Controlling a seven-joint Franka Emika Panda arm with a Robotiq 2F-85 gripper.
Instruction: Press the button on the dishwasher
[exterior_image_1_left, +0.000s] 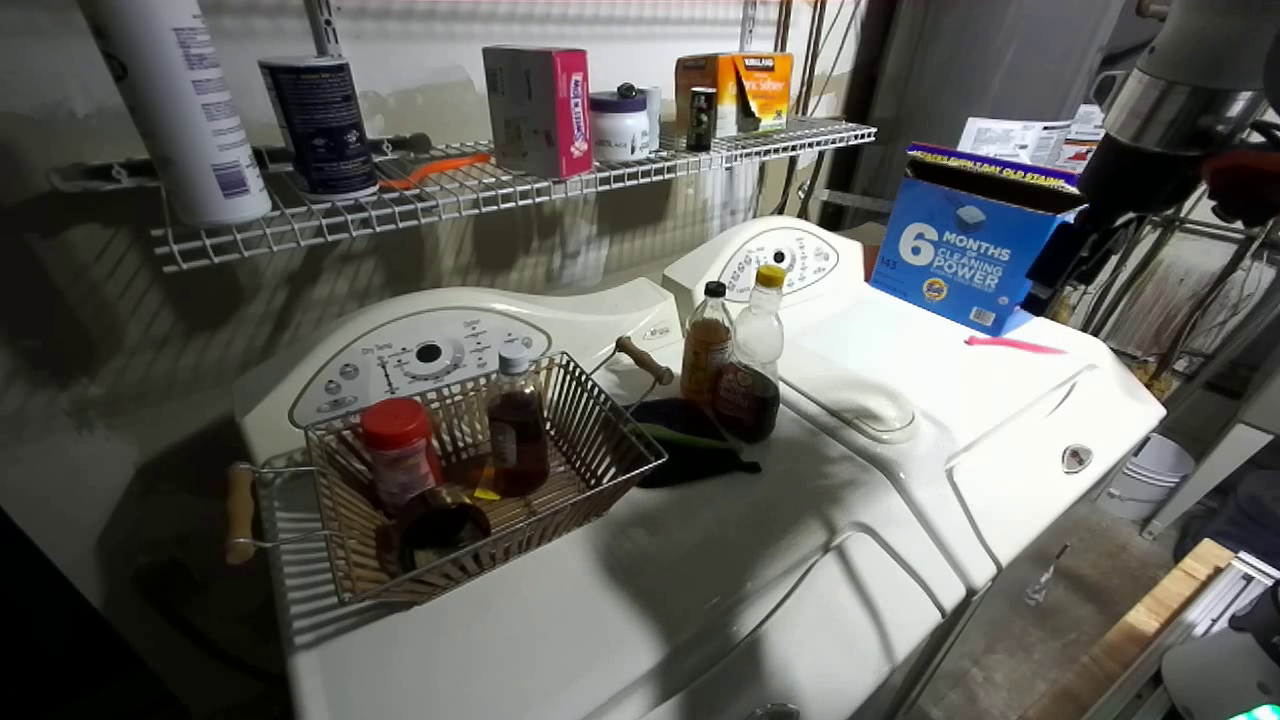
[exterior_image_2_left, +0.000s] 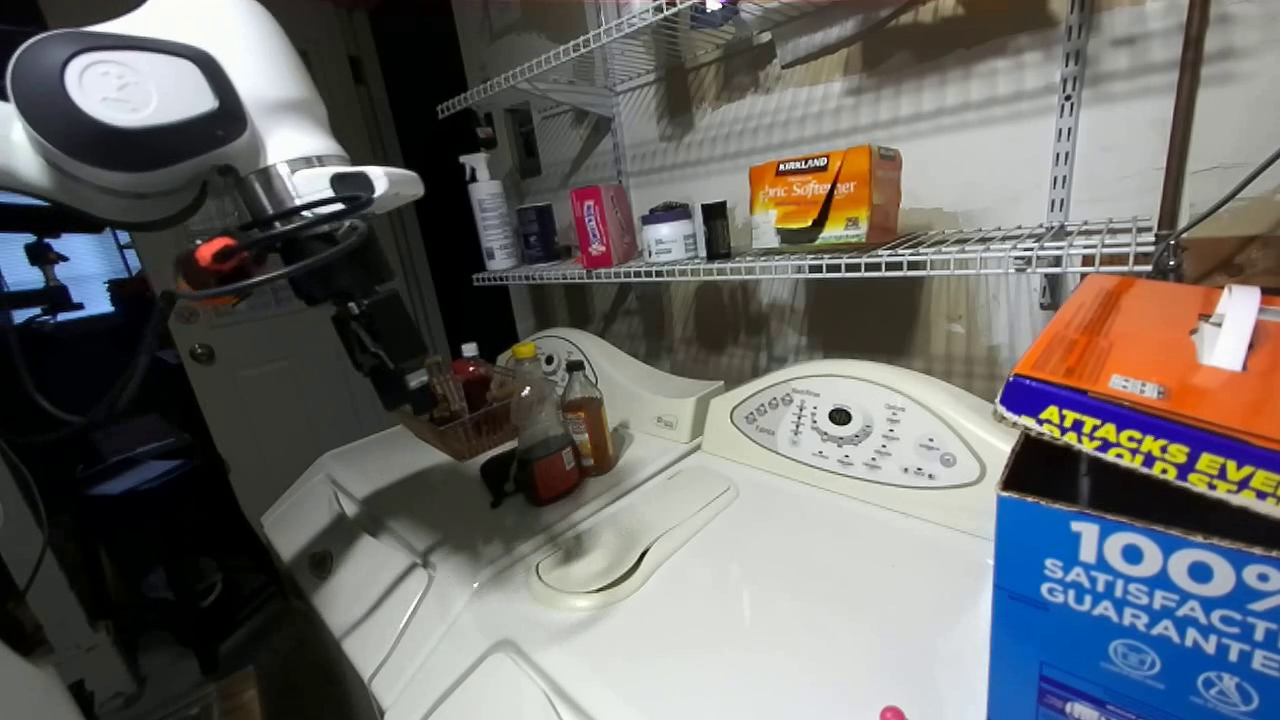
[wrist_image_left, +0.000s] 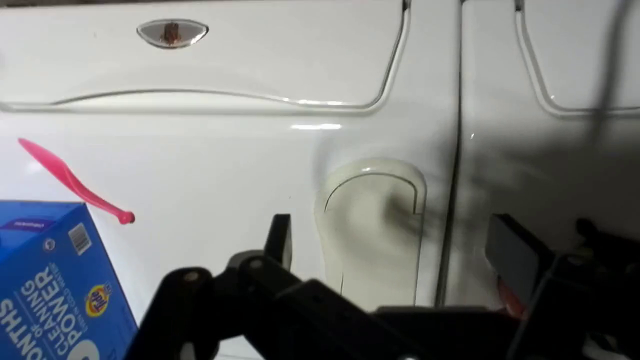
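The dishwasher is the large glossy white machine with a smooth flat lid; it shows in both exterior views (exterior_image_1_left: 930, 380) (exterior_image_2_left: 800, 580) and in the wrist view (wrist_image_left: 215, 165). Its curved white console (exterior_image_1_left: 735, 262) (exterior_image_2_left: 900, 385) carries a round dial (exterior_image_1_left: 779, 258) (exterior_image_2_left: 840, 418) with small buttons around it. The console is out of the wrist view. My gripper (wrist_image_left: 392, 235) is open, with nothing between its fingers. In the wrist view it hangs above the cream dispenser cover (wrist_image_left: 372, 250) near the gap between the machines. The gripper (exterior_image_2_left: 400, 390) also shows raised, well away from the console, in an exterior view.
A similar white machine (exterior_image_1_left: 480, 660) stands alongside with a wire basket (exterior_image_1_left: 600, 500) of bottles and two syrup bottles (exterior_image_1_left: 707, 345) (exterior_image_1_left: 750, 390). A blue detergent box (exterior_image_1_left: 950, 250) and a pink plastic knife (exterior_image_1_left: 1015, 345) lie on the dishwasher. A wire shelf (exterior_image_2_left: 1000, 262) hangs above the consoles.
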